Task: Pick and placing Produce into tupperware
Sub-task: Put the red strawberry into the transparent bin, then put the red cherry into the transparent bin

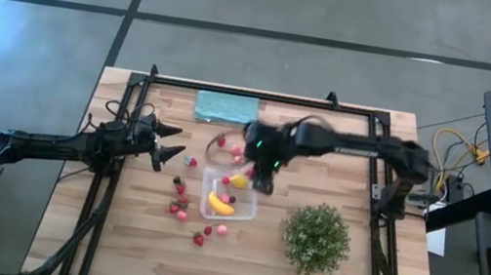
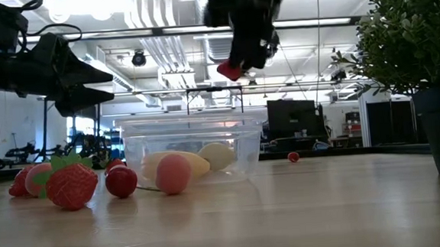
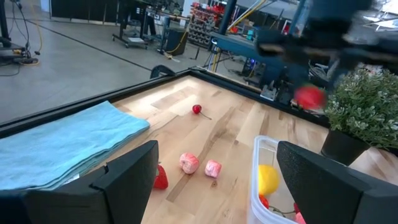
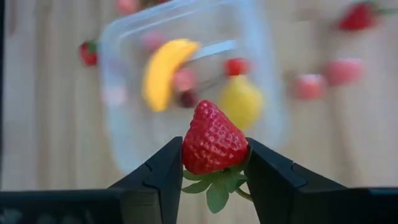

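Observation:
The clear square tupperware (image 1: 228,199) stands near the table's middle, with a yellow banana (image 1: 220,204), a lemon (image 1: 239,181) and small red fruits inside. My right gripper (image 4: 214,149) hovers above the tupperware's far right corner, shut on a red strawberry (image 4: 214,138), which also shows in the low view (image 2: 230,69). Loose strawberries (image 1: 178,208) lie on the wood left of and in front of the tupperware. My left gripper (image 1: 177,144) waits open, in the air left of the tupperware. My right gripper pinches the red strawberry by its two sides (image 4: 189,146) between the two fingers, near its leafy end. The fingers point down from above. The strawberry is lifted clear, tip downward toward the tupperware (image 4: 186,81), its green leaves back between the fingers.
A folded teal cloth (image 1: 227,107) lies at the far edge. A bushy green plant (image 1: 317,236) in a dark pot stands right of the tupperware, close to the right arm's path. More small fruits (image 3: 189,163) lie between cloth and tupperware. A black frame borders the table.

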Robot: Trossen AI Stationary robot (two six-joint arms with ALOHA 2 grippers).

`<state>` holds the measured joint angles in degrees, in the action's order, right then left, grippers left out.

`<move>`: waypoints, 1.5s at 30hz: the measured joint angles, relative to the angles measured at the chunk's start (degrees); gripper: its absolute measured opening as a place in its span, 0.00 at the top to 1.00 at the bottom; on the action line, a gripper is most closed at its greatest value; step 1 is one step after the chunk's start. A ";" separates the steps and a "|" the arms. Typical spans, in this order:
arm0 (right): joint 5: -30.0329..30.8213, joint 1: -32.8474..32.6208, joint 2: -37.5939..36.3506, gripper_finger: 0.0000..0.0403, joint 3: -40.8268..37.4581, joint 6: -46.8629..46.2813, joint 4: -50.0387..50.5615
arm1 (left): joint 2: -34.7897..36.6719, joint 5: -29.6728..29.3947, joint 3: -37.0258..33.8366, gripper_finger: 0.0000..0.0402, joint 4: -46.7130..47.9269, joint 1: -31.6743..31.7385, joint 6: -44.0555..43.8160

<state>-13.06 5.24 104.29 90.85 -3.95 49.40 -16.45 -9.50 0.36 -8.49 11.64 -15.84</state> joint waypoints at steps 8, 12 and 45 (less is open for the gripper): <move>6.15 -7.94 13.70 0.63 13.73 -0.70 5.07 | 0.06 0.00 -0.01 0.22 -0.02 0.00 0.00; 16.03 -8.53 19.82 0.62 22.21 2.89 13.39 | 0.07 0.00 -0.02 0.22 0.00 0.00 0.00; 14.96 27.16 21.40 0.34 15.60 -29.89 28.78 | 0.04 0.02 -0.02 0.22 -0.02 0.02 0.00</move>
<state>1.90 32.40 125.69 106.45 -33.83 78.18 -16.41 -9.48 0.34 -8.51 11.66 -15.84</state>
